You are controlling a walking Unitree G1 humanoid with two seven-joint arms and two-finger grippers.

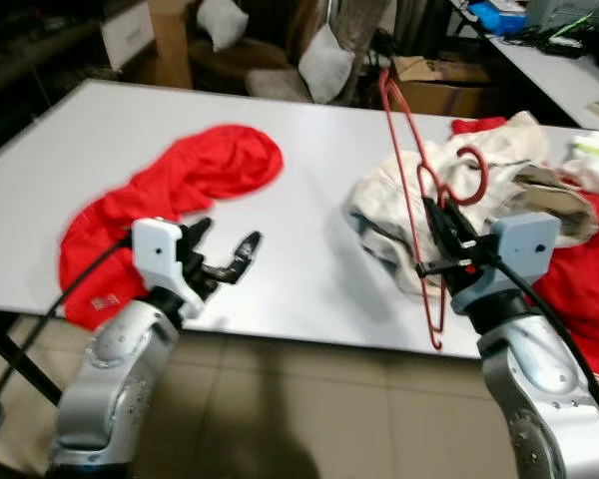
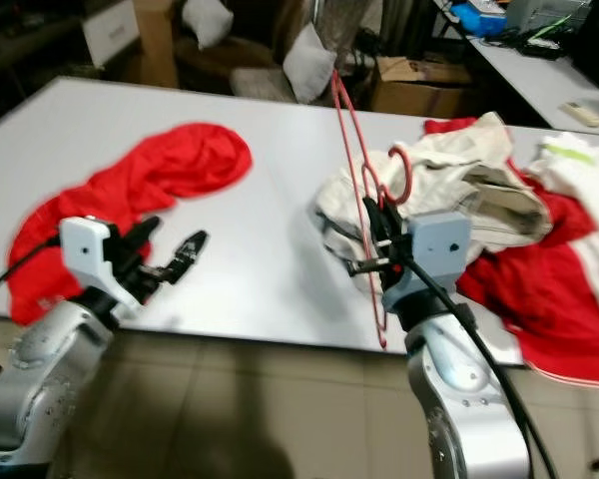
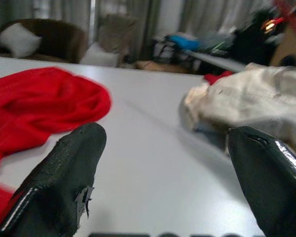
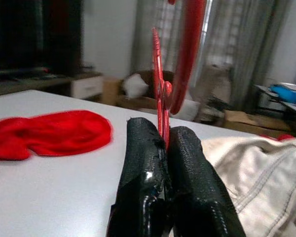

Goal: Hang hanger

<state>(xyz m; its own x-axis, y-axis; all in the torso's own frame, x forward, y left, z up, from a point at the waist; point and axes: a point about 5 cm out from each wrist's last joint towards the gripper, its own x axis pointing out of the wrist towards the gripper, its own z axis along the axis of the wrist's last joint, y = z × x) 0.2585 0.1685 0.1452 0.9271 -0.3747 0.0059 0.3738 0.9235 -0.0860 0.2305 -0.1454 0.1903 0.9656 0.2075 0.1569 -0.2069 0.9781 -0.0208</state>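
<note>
hanger: red hanger (image 1: 411, 190) right of centre in left eye view, held up over white table (image 1: 309, 180); long axis runs steeply from upper middle of frame down to lower right-centre, past the table's near edge; hook (image 1: 471, 178) curls toward the right, just above the gripper.
right gripper: right gripper (image 1: 441, 232) clenched on the hanger near its hook end, fingers pressed together; right wrist view shows the red wire pinched between the two black fingers (image 4: 145, 163).
left gripper: left gripper (image 1: 225, 254) lower left, over the table's near edge, released, fingers spread, holding nothing.
around: beige garment (image 1: 499, 190) crumpled behind the hanger, right half of table; red cloth (image 1: 170, 195) spread on left half; more red fabric (image 2: 539, 284) at far right, near table edge.
background: white cushions (image 1: 324, 62) and cardboard box (image 1: 434, 85) past the table's far edge, top of frame.
view differences: left wrist view shows both open fingertips (image 3: 64, 182) with red cloth and beige garment beyond; right wrist view shows curtains (image 4: 246, 44) behind.
</note>
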